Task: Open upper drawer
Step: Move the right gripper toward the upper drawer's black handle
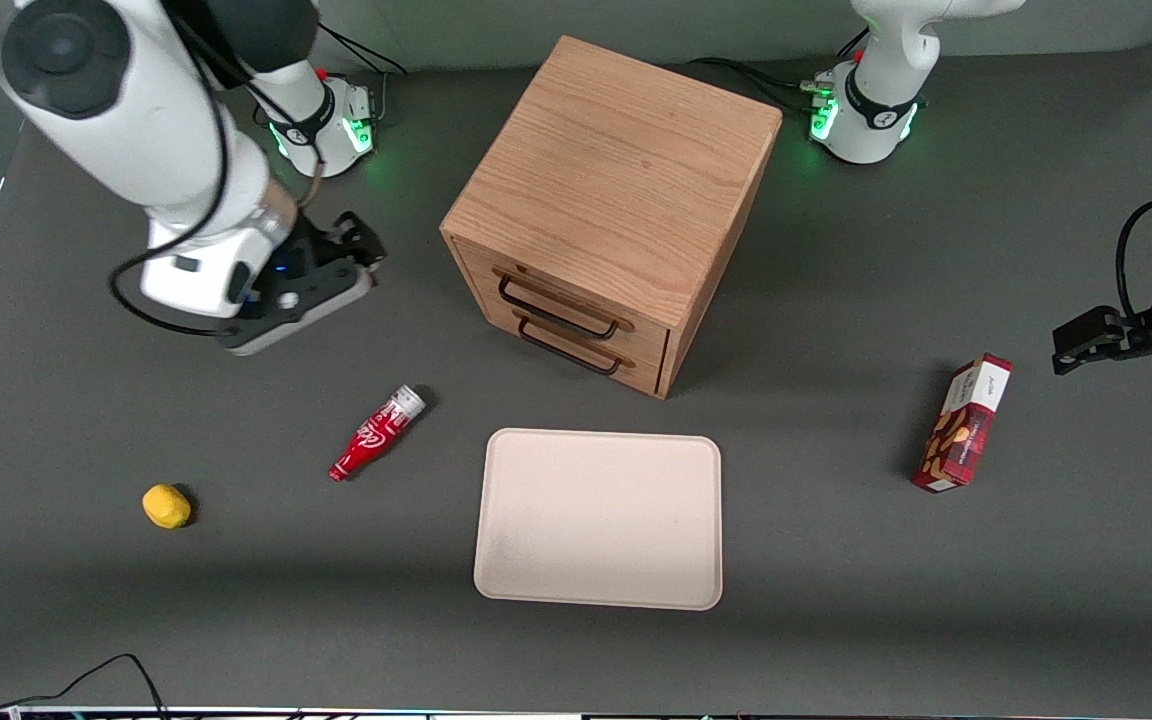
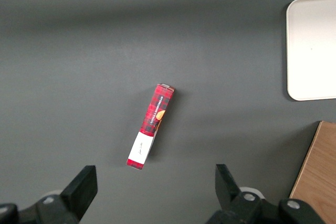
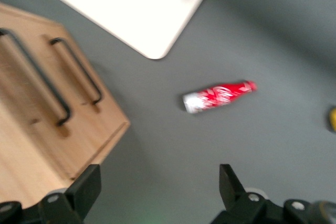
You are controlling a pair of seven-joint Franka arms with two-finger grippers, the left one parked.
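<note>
The wooden cabinet (image 1: 616, 170) stands mid-table with both drawers shut. The upper drawer (image 1: 576, 298) has a thin black wire handle (image 1: 558, 303); the matching lower drawer (image 1: 586, 352) sits under it. My right gripper (image 1: 356, 250) is open and empty, hovering above the table beside the cabinet, toward the working arm's end, and apart from it. In the right wrist view the gripper (image 3: 159, 179) has its fingers spread wide over bare table. That view also shows the upper drawer's handle (image 3: 37, 74) and the lower drawer's handle (image 3: 79, 72).
A cream tray (image 1: 598, 518) lies in front of the cabinet, nearer the front camera. A red bottle (image 1: 377, 434) lies on its side near the tray. A yellow lump (image 1: 166, 506) sits toward the working arm's end. A red box (image 1: 963, 424) stands toward the parked arm's end.
</note>
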